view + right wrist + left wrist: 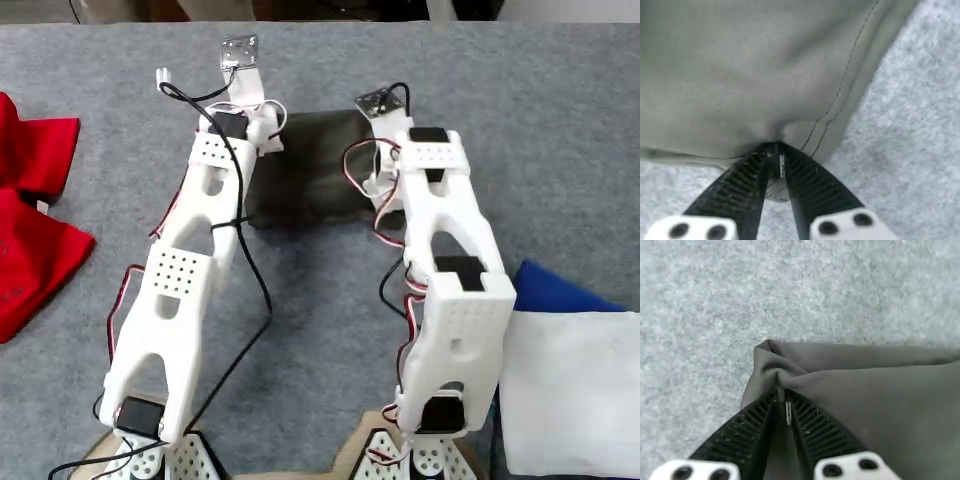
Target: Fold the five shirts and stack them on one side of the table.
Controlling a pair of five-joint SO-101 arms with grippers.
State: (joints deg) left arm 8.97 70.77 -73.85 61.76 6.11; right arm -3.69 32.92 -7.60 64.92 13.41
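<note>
Table [330,330], 5-shirt folding judged partway done.
White shirt [570,390], lower right, looks folded, cut off; red cloth [30,240], left edge, unfolded, 1 or 2 shirts unclear; dark shirt [315,165], upper centre, half-folded; blue shirt [550,290] under white; left gripper [782,390], right gripper [774,147] each clamped on dark shirt's edge.

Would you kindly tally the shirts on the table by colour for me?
Red shirts: 2
Grey shirt: 1
Blue shirt: 1
White shirt: 1
Total: 5
</note>
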